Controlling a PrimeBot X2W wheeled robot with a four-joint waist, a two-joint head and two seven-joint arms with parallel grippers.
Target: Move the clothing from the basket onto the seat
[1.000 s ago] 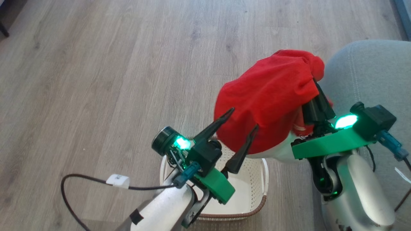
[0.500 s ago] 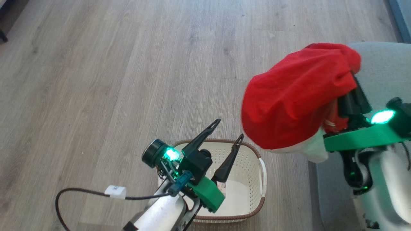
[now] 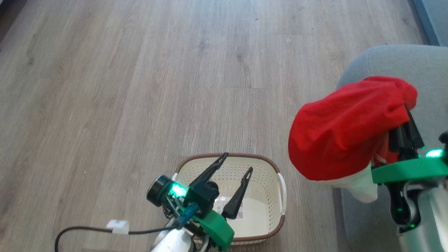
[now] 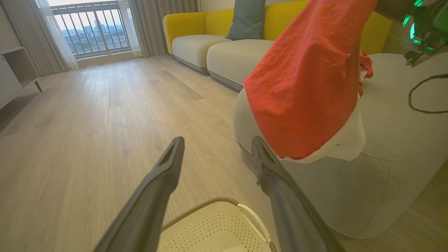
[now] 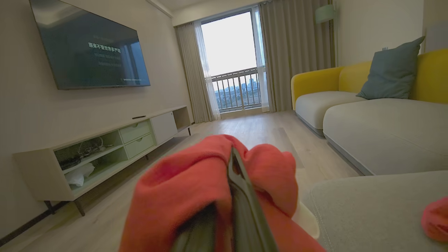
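Observation:
My right gripper (image 3: pixel 406 122) is shut on a red piece of clothing (image 3: pixel 350 133) with white trim, which drapes over its fingers (image 5: pixel 238 196) and hangs in the air at the rounded corner of the grey seat (image 3: pixel 402 63). In the right wrist view a second red garment (image 5: pixel 435 218) lies on the seat (image 5: pixel 367 206). The cream basket (image 3: pixel 231 155) stands on the floor left of the seat and holds just a paper label (image 3: pixel 224 206). Above the basket's near side my left gripper (image 3: pixel 238 161) stands open with nothing between its fingers (image 4: pixel 157 182).
Wooden floor (image 3: pixel 140 87) spreads to the left and ahead. A dark cable (image 3: pixel 87 231) trails from my left arm. Farther off are a yellow sofa (image 5: pixel 350 91) with a blue-grey pillow (image 5: pixel 392 73), a low TV cabinet (image 5: pixel 105 150) and a wall TV (image 5: pixel 91 49).
My right gripper has carried the red garment to the right, from above the basket to the seat's corner. The head view has shifted meanwhile. My left gripper stays open over the basket.

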